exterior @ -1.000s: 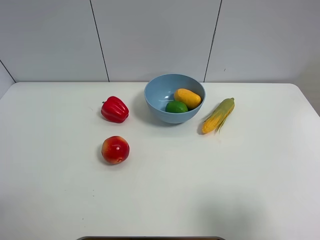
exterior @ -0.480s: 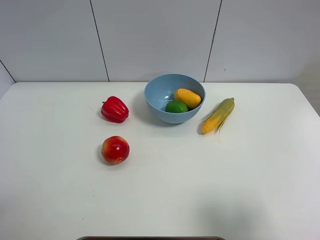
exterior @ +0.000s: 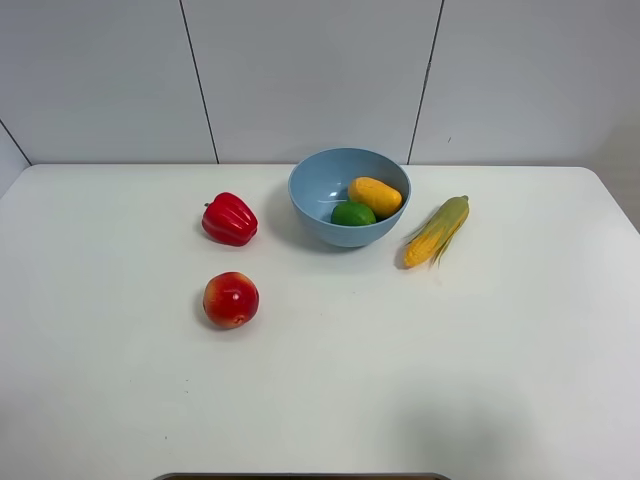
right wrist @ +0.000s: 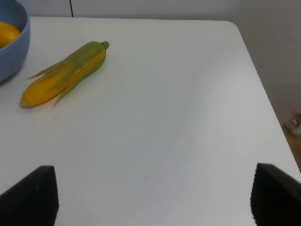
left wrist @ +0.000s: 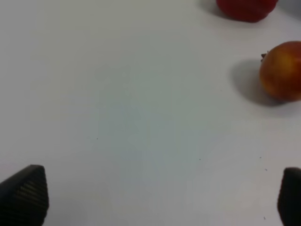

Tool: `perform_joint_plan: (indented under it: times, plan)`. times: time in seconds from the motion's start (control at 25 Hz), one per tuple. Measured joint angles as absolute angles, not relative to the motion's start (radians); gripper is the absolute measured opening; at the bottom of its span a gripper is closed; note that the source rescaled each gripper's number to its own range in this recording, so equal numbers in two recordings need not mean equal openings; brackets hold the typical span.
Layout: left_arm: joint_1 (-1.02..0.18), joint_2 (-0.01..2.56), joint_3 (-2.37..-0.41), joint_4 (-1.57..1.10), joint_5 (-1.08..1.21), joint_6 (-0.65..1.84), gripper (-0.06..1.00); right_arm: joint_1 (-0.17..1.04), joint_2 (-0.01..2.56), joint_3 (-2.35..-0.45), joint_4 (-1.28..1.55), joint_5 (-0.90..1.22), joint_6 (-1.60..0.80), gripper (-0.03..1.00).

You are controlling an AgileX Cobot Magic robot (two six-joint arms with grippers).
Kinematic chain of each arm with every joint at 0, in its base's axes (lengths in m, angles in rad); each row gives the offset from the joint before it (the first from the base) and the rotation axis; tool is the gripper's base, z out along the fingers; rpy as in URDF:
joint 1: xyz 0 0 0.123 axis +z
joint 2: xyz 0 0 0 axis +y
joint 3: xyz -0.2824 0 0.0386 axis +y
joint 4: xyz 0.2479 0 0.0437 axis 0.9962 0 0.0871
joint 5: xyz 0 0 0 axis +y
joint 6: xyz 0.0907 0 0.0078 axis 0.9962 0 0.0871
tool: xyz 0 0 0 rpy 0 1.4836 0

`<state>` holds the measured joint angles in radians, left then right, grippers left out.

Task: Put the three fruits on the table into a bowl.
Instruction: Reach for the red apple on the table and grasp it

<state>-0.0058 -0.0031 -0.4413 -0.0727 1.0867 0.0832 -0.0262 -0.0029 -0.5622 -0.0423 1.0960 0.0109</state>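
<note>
Lime point(exterior: 352, 214) and mango point(exterior: 375, 196) lie in the light-blue bowl point(exterior: 312, 188); the apple point(exterior: 231, 299) sits on the table point(exterior: 450, 380), well apart from it; step in hand, as I judge: fetch the apple. Next move: carry my left gripper point(left wrist: 155, 200) over it; jaws wide apart, empty; my right gripper point(right wrist: 151, 197) likewise spread, holding nothing.

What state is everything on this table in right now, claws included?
Bowl: upright, holding two fruits.
Lime: in the bowl.
Mango: in the bowl, beside the lime.
Apple: on the table, outside the bowl.
Pepper: on the table.
Corn: lying on the table, husk partly on.
Left claw: open, empty.
Right claw: open, empty.
</note>
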Motion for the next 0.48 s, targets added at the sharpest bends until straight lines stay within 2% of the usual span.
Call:
perform_joint_plan:
  times: [0.28, 0.48]
  plan:
    - [-0.006, 0.014, -0.441, -0.075, 1.087, 0.077, 1.00, -0.026, -0.003, -0.562, -0.042, 1.096, 0.011, 0.61]
    - [-0.005, 0.206, -0.499, -0.080, 1.087, 0.076, 1.00, -0.026, -0.003, -0.562, -0.042, 1.096, 0.011, 0.61]
